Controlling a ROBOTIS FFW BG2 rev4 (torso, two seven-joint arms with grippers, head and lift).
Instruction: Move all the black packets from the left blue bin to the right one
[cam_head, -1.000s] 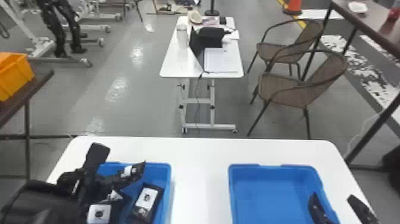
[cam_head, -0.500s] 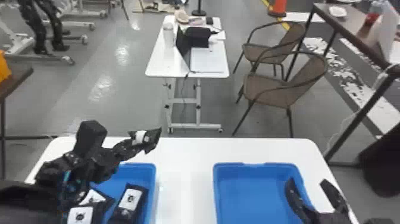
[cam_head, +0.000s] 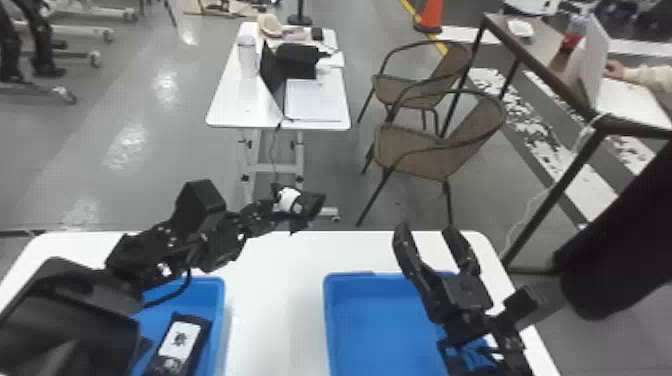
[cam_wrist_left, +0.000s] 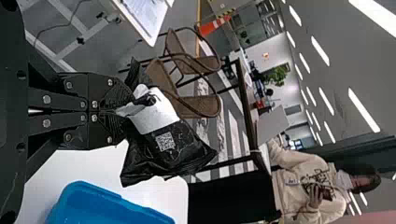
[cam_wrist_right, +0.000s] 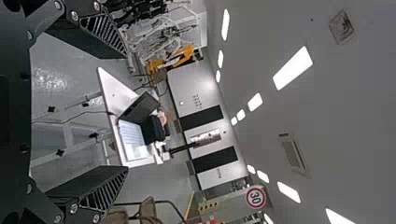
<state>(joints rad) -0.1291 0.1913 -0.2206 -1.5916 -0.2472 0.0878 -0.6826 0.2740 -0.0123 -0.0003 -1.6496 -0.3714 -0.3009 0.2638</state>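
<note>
Packet of glossy black film with a white label (cam_wrist_left: 168, 156): lifted out of the left open-topped blue plastic bin (cam_head: 220, 300) within the last second and carried toward the robot's right. Hung in the air near the far edge of the white bench (cam_head: 275, 285), between the bins. Travel judged against the bins, owing to a shift of the head view.

Left fingers (cam_wrist_left: 116, 95), flat and black: closed on the labelled end of the packet, with the rest free beyond them.

Right fingers (cam_head: 407, 250), flat and black: raised and swung inward over the same interval. Held well apart with nothing between, above the right open-topped blue plastic bin (cam_head: 375, 325), with tips beyond its far rim.

Second black packet with a white label (cam_head: 180, 340): left lying in the left bin, with a dark edge (cam_head: 143, 346) beside it, possibly of another. Three labels counted there half a second earlier; two since screened from view.

Bearing on the task: picking of one packet apparently done, transfer under way. Called next for either a handover to the right fingers or a lowering into the right bin. Risked, by judgement, a swing or slip from the end grip, or a knock against the right fingers.
</note>
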